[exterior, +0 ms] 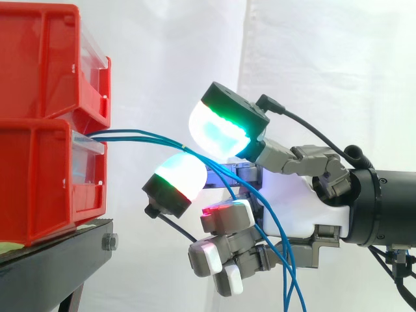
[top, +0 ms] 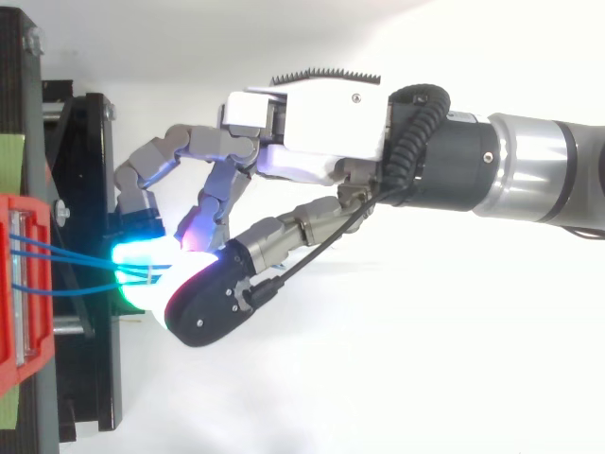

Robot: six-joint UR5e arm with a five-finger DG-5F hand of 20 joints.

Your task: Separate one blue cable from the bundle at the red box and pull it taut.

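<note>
Hand (exterior: 305, 195) pinches thin blue cables (exterior: 133, 134) between rounded glowing pads (exterior: 221, 127) beside glossy red bins (exterior: 39, 65).

Thin blue cables (exterior: 130, 134) leave the lower red bin (exterior: 39, 182), pass pinched between two glowing pads (exterior: 218, 130) of the hand (exterior: 292, 201), then droop past its palm.

Bins (exterior: 39, 117) over at 9 o'clock are bright red, and the stand (exterior: 55, 266) is black. The cables (exterior: 143, 136) are solid blue. The robot hand (exterior: 292, 195) is white and grey. Its two big pads (exterior: 221, 133) glow white fading to green-cyan with black backs, and a smaller one toward 6 o'clock glows red. The curtain (exterior: 312, 52) is plain white.
</note>
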